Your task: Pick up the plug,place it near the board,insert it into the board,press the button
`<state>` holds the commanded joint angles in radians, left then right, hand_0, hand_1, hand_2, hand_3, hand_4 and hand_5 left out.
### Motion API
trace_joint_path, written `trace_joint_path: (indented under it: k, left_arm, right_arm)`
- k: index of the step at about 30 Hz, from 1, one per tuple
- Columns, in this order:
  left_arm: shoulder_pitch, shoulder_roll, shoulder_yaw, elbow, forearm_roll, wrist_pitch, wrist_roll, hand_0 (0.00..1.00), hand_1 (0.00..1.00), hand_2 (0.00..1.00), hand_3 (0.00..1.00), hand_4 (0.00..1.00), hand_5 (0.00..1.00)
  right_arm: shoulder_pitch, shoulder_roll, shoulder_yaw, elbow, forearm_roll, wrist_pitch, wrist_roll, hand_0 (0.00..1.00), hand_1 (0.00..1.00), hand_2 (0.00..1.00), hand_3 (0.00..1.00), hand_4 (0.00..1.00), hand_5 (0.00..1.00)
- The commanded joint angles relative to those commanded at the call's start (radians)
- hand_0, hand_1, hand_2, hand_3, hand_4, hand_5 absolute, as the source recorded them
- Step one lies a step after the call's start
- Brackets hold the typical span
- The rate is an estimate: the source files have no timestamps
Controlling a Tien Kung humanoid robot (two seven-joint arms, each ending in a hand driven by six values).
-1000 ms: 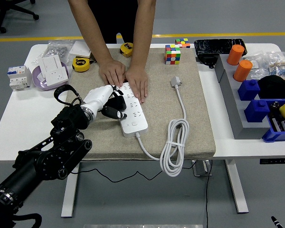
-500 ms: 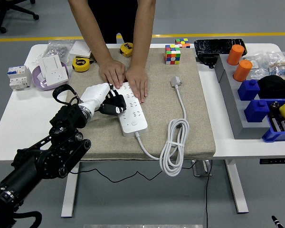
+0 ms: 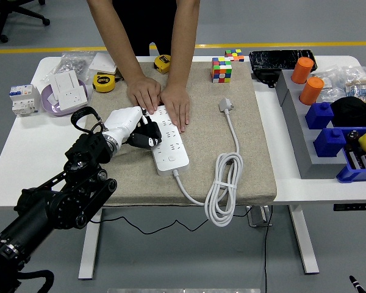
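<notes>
Left robot hand at the power strip, plug lying apart to the right.

The black left arm enters from the lower left; its white-backed left hand (image 3: 136, 130) sits left of centre, dark fingers curled against the left edge of the long white power strip (image 3: 169, 140) on the beige fabric mat (image 3: 256, 146); whether they grip anything I cannot tell. A person's two hands (image 3: 161, 99) press flat on the strip's upper end. The grey-white plug (image 3: 226, 105) lies right of centre, well apart from the strip, its white cable coiled (image 3: 222, 186) toward the mat's lower edge.
</notes>
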<state>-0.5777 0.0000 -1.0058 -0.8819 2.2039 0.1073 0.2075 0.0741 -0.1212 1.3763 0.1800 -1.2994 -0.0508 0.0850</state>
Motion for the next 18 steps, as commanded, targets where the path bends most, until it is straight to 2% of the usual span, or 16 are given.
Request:
trace_joint_path:
  k: [5, 6, 11, 12, 18]
  left_arm:
    - [0.001, 0.000, 0.003, 0.000, -0.008, 0.001, -0.008, 0.468, 0.337, 0.249, 0.411, 0.665, 0.129]
    - [0.002, 0.000, 0.004, 0.000, -0.008, 0.000, -0.008, 0.413, 0.238, 0.232, 0.394, 0.663, 0.126]
    - [0.001, 0.000, 0.005, 0.000, -0.006, -0.004, -0.011, 0.413, 0.238, 0.232, 0.394, 0.663, 0.126]
    - [0.000, 0.000, 0.005, 0.000, -0.006, -0.005, -0.011, 0.373, 0.157, 0.224, 0.378, 0.661, 0.121]
    - [0.002, 0.000, 0.005, 0.003, -0.009, 0.002, -0.019, 0.362, 0.148, 0.223, 0.376, 0.665, 0.122]
  right_arm:
    - [0.000, 0.000, -0.001, 0.000, 0.002, 0.000, 0.000, 0.961, 0.834, 0.759, 0.784, 0.998, 0.998]
    - [0.000, 0.000, 0.000, 0.000, 0.001, 0.000, 0.000, 0.961, 0.835, 0.759, 0.783, 0.998, 0.998]
    - [0.000, -0.001, 0.002, 0.000, 0.000, 0.000, 0.000, 0.961, 0.835, 0.759, 0.783, 0.998, 0.998]
    - [0.000, -0.001, 0.002, 0.000, 0.000, 0.000, 0.000, 0.960, 0.835, 0.759, 0.783, 0.998, 0.998]
    - [-0.001, -0.002, 0.001, 0.000, 0.000, 0.000, 0.001, 0.960, 0.835, 0.759, 0.783, 0.998, 0.998]
